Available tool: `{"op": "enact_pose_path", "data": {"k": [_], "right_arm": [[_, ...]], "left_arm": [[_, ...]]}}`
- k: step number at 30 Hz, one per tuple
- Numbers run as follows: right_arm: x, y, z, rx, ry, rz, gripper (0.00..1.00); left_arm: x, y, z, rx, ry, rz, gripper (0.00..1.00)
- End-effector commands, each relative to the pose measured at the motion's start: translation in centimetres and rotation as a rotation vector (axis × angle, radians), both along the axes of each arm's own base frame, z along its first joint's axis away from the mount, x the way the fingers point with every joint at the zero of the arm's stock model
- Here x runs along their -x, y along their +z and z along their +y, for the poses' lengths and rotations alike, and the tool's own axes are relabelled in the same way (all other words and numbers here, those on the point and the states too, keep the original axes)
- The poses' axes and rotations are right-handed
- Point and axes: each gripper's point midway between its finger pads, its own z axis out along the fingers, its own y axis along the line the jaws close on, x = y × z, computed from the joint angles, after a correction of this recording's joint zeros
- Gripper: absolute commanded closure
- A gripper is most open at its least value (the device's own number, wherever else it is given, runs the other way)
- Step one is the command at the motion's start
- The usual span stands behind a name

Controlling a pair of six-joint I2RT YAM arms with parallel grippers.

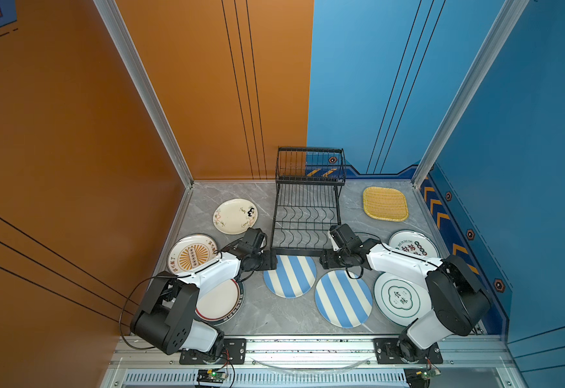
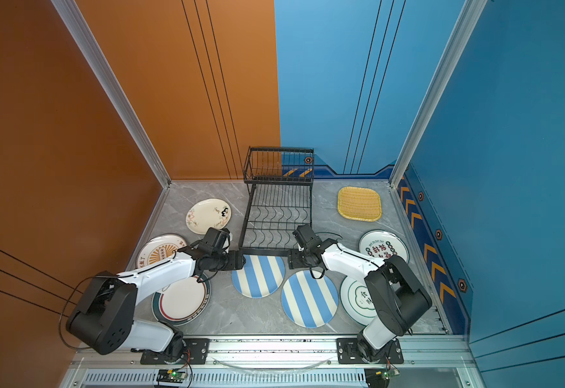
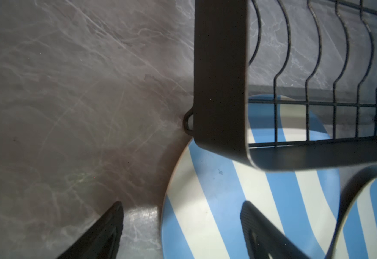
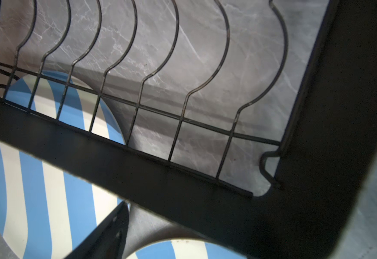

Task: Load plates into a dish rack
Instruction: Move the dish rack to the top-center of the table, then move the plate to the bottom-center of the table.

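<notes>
In both top views the dish rack [image 1: 296,251] [image 2: 264,250] stands just ahead of both arms, and the plates [image 1: 235,216] lie flat on the bench [image 1: 271,317] around it. The left fingers [image 1: 272,264] reach over a striped plate [image 1: 291,278]. The right fingers [image 1: 324,261] sit by the rack's other front corner.

In the left wrist view, the left fingers [image 3: 107,231] stand wide apart, pinching nothing. The striped plate [image 3: 205,201] has its rim between them, and the dish rack [image 3: 220,89] corner is right ahead.

In the right wrist view, only one of the right fingers [image 4: 109,231] shows, set far aside, so they are spread. The dish rack [image 4: 160,177] bar lies across the way ahead. Whether they touch it cannot be told.
</notes>
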Motion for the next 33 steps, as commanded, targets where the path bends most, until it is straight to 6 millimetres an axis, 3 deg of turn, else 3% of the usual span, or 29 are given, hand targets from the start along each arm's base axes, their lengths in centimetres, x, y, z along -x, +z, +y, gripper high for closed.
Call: {"op": "enact_pose_path", "data": {"k": [1,9,14,17,21,25,30,33], "right_arm": [[-3.2,2.1,0.7,-0.038,-0.038,-0.098,0.22],[-4.8,2.3,0.6,-0.057,-0.051,-0.101,0.21],[-4.6,1.9,0.6,-0.059,-0.049,-0.083,0.18],[-3.4,2.0,1.2,-0.102,-0.013,-0.058,0.18],[-0.3,3.6,3.0,-0.196,0.078,-0.067,0.11],[2.0,4.0,3.5,-0.243,0.091,-0.066,0.08],[3.4,3.2,5.4,-0.306,0.142,-0.053,0.07],[3.1,2.1,6.0,-0.296,0.149,-0.036,0.07]], "left_arm": [[0.6,-0.6,0.0,-0.008,-0.017,0.014,0.17],[0.7,-1.0,0.0,-0.012,-0.022,0.029,0.16],[0.5,-1.2,-0.1,-0.009,-0.027,0.032,0.16],[0.4,-1.2,-0.2,0.0,-0.029,0.032,0.16],[0.1,-1.1,-0.8,0.041,-0.049,0.022,0.16],[-0.7,-1.2,-1.7,0.089,-0.085,0.014,0.16],[-1.7,-1.7,-1.9,0.093,-0.112,0.03,0.16],[-2.1,-1.7,-2.1,0.106,-0.123,0.032,0.16]]}}
